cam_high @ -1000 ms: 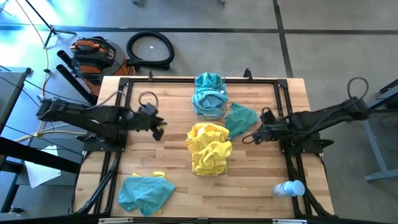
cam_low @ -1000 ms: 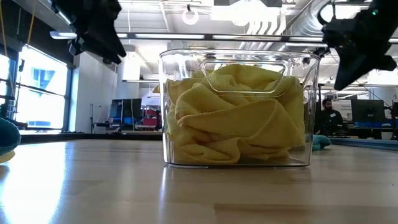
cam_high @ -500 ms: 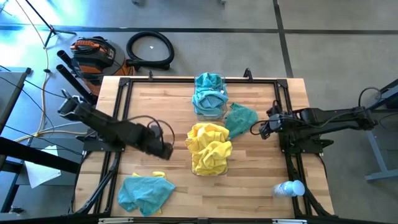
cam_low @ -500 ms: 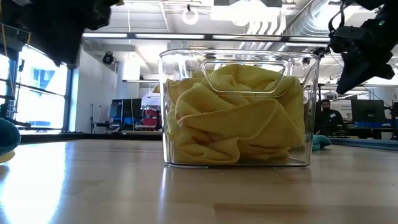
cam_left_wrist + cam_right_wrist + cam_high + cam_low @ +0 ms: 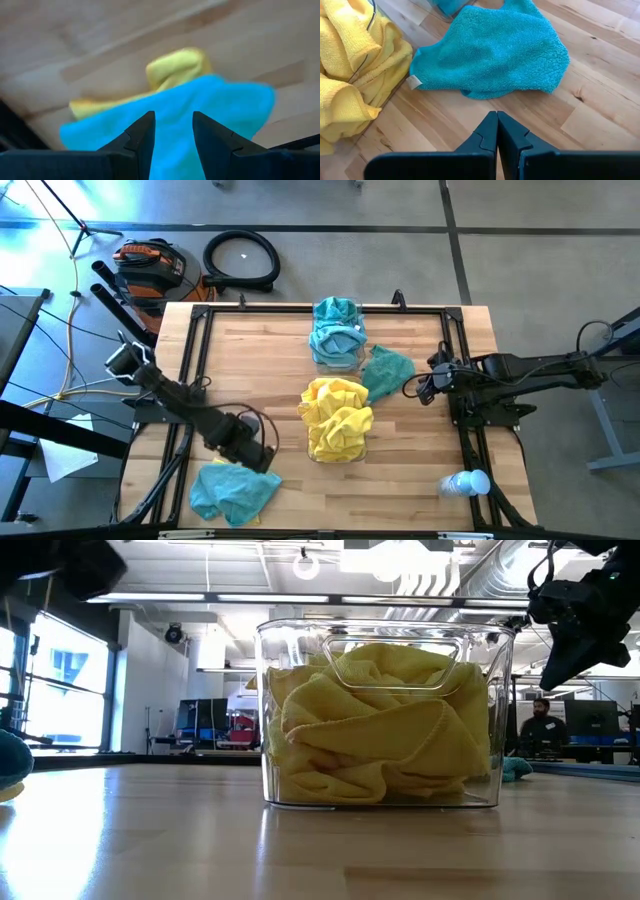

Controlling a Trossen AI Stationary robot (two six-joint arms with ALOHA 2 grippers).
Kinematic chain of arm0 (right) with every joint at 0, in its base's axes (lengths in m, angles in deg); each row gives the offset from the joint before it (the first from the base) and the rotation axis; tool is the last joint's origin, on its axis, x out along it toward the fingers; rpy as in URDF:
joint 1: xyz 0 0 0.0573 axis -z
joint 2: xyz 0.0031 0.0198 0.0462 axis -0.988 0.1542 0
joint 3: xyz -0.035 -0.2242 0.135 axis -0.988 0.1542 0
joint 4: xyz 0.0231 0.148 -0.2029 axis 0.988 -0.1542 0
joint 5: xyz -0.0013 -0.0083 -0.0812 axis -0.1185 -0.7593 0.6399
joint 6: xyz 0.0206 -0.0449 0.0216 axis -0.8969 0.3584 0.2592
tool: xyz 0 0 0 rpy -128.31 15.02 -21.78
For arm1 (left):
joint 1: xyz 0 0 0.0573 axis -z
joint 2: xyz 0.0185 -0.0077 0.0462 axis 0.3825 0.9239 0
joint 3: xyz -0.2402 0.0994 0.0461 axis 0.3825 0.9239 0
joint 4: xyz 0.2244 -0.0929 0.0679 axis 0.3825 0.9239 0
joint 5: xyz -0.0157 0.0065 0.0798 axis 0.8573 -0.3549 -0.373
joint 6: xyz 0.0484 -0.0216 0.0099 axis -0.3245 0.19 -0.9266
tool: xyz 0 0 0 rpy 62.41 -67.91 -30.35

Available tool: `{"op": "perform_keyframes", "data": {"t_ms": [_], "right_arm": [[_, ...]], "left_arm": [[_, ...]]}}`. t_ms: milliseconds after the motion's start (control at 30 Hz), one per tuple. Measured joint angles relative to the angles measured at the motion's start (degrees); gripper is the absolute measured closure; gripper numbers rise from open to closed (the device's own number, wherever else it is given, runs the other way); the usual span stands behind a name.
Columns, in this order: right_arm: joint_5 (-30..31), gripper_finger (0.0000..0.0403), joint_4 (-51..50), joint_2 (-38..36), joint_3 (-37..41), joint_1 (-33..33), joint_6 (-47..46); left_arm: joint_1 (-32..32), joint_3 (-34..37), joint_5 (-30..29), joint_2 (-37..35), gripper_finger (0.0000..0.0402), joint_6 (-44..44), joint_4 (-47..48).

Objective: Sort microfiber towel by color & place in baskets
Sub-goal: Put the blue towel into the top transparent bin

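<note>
I hang my left gripper [image 5: 262,458], fingers parted and holding nothing, over the teal towel [image 5: 232,489] at the table's near-left, since a yellow towel [image 5: 175,67] peeks from beneath it. My right gripper [image 5: 428,386] waits shut and empty beside the other loose teal towel [image 5: 385,370], near the yellow-filled basket [image 5: 336,420] and teal-filled basket [image 5: 336,332]
</note>
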Motion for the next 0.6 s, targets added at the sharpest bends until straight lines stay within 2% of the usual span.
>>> {"op": "perform_keyframes", "data": {"t_ms": [400, 600], "right_arm": [[0.0, 0.0403, 0.0, 0.0, 0.0, 0.0, 0.0], [0.0, 0.0403, 0.0, 0.0, 0.0, 0.0, 0.0]], "left_arm": [[5.8, 0.0, 5.9, 8.5, 0.0282, 2.3, -4.3], [6.7, 0.0, 6.2, 12.8, 0.0290, 0.9, -5.6]]}}
